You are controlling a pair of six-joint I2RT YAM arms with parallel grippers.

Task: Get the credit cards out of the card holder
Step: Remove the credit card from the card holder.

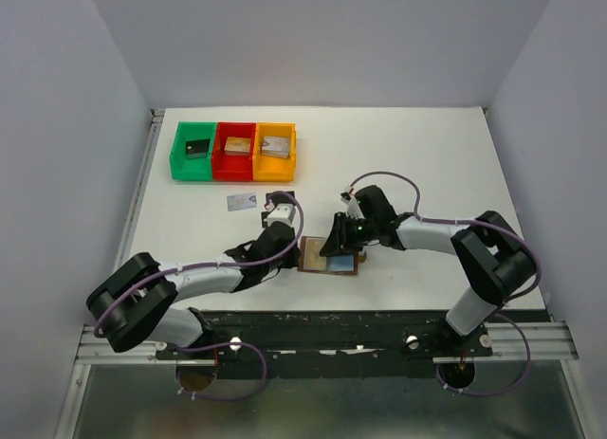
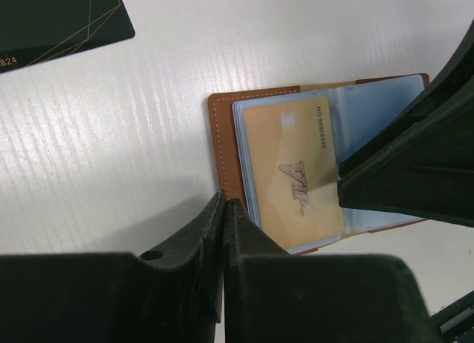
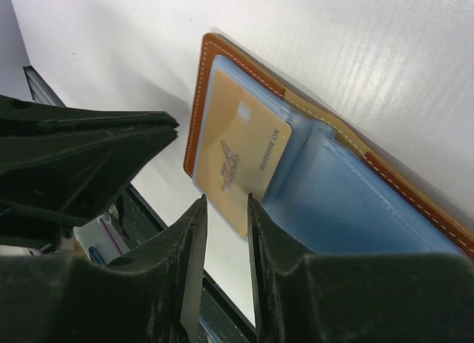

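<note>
One gold card point(image 2: 292, 172), "VIP" lettering.

We see two arms built alike. The left arm point(image 1: 204, 278) and the right arm point(image 1: 432, 235) each have pale grey tubular links set between bulky black joint housings. A thin lavender cable point(image 1: 384, 173) loops along each arm. The left claw point(image 2: 224, 204) and the right claw point(image 3: 226, 207) have matte black, wedge-shaped plastic fingers with smooth, tapering faces.
</note>
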